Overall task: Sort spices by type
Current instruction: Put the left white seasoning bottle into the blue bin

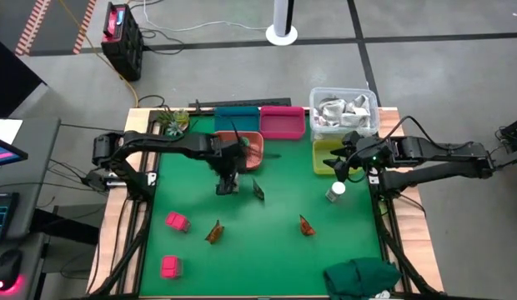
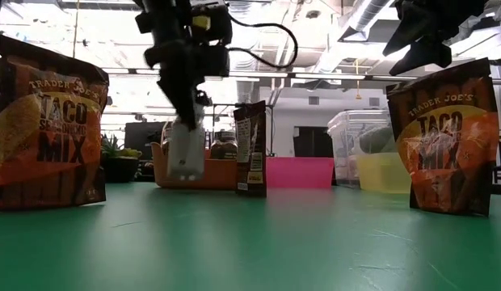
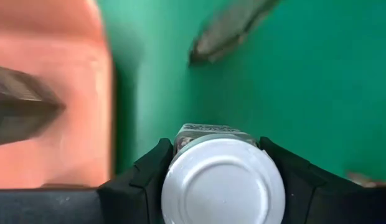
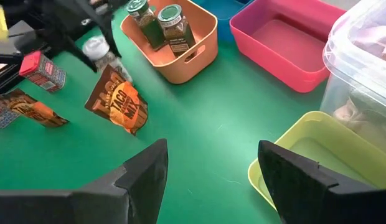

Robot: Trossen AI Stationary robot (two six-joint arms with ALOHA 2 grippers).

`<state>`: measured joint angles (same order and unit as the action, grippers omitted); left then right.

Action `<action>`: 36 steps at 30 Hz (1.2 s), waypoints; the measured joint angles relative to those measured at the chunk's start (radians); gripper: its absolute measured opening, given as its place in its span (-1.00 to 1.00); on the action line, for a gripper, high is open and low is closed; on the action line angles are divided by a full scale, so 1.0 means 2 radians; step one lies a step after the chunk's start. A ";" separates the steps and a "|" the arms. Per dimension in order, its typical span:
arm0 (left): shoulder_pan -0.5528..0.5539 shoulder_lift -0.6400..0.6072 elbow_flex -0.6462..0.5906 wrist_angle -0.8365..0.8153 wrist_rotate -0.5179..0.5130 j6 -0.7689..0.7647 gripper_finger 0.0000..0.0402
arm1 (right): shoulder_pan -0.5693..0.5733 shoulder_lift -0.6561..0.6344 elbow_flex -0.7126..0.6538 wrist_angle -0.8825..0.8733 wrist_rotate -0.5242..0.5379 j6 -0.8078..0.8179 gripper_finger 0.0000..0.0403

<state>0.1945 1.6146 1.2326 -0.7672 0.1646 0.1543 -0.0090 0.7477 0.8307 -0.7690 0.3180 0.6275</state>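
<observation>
My left gripper [image 1: 227,184] is shut on a white-capped jar [image 3: 221,186] just in front of the orange bin [image 1: 252,150], which holds two dark green jars [image 4: 173,22]. A second white-capped jar [image 1: 336,191] stands on the green mat below my right gripper [image 1: 348,163], which hangs open and holds nothing by the yellow-green bin [image 1: 327,158]. Three brown-orange sachets [image 1: 258,190] [image 1: 214,232] [image 1: 306,225] stand on the mat. Two pink-lidded spice containers lie near the left front. My left gripper pinches the jar at its cap end [image 3: 175,177], one finger [image 3: 149,174] on each side of it. The fingers come steeply from above, slanting down. In the low view the jar [image 2: 186,153] hangs below them, cap up, its base seemingly just off the mat.
Along the far edge stand a teal bin [image 1: 236,118], a pink bin [image 1: 282,123] and a clear tub [image 1: 343,111] of crumpled wrappers. A small plant [image 1: 172,121] sits at the far left. A green cloth [image 1: 363,277] lies at the near right corner.
</observation>
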 joint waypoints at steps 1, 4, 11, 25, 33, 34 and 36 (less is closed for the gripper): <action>0.006 0.000 0.015 -0.016 0.001 0.001 -0.05 | 0.000 0.000 0.000 0.000 0.000 0.000 0.37; 0.025 0.000 0.063 -0.058 0.006 0.015 -0.05 | 0.000 0.000 0.000 0.000 0.000 0.000 0.37; 0.103 -0.001 0.143 -0.074 0.039 0.022 -0.05 | 0.000 0.000 0.000 0.005 0.001 0.003 0.37; 0.265 0.020 0.131 0.054 -0.069 -0.019 -0.05 | 0.000 0.044 -0.001 0.039 0.002 0.013 0.37; 0.286 0.091 0.130 0.050 -0.072 0.021 -0.05 | 0.000 0.085 -0.001 0.064 0.000 0.016 0.37; 0.286 0.099 0.130 0.049 -0.072 0.033 -0.05 | 0.000 0.087 0.000 0.065 0.000 0.019 0.37; 0.286 0.112 0.130 0.043 -0.072 0.048 -0.05 | 0.000 0.089 0.000 0.064 0.000 0.026 0.37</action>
<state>0.7660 1.8396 1.4929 -0.6805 0.0206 0.2505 -0.0089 0.9249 0.8298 -0.6416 0.3175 0.6793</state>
